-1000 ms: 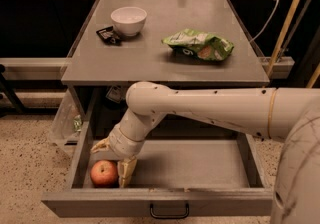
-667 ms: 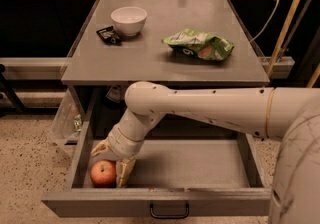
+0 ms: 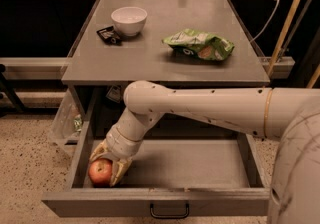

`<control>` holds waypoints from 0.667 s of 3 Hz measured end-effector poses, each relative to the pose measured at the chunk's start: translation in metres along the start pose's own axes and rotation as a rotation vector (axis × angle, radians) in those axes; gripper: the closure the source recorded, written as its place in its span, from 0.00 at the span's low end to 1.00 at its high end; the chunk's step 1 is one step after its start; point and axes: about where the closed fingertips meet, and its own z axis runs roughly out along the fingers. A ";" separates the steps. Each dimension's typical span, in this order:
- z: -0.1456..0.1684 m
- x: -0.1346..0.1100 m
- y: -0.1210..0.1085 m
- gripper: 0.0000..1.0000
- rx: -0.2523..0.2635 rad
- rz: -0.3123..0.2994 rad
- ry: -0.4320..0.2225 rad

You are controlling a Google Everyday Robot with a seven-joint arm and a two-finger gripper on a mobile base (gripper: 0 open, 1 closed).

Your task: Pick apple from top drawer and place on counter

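The red apple (image 3: 100,172) lies in the front left corner of the open top drawer (image 3: 200,167). My gripper (image 3: 105,167) reaches down into the drawer from the right, with one finger (image 3: 98,150) behind the apple and the other (image 3: 120,170) pressed on its right side. The jaws are closing on the apple, which still rests on the drawer floor. The grey counter (image 3: 165,60) is above the drawer. My white arm (image 3: 210,108) crosses in front of the cabinet.
On the counter stand a white bowl (image 3: 129,20), a small dark object (image 3: 108,35) beside it and a green snack bag (image 3: 199,45). A clear plastic bag (image 3: 65,120) hangs at the cabinet's left side. The drawer's dark handle (image 3: 169,211) is at the front.
Hardly anything has moved. The gripper has settled slightly closer around the apple, which stays in the same corner of the drawer.
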 end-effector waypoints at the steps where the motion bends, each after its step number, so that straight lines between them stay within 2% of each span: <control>1: 0.001 0.000 0.002 0.84 -0.007 -0.020 -0.027; 2: 0.000 0.001 0.004 1.00 -0.005 -0.041 -0.055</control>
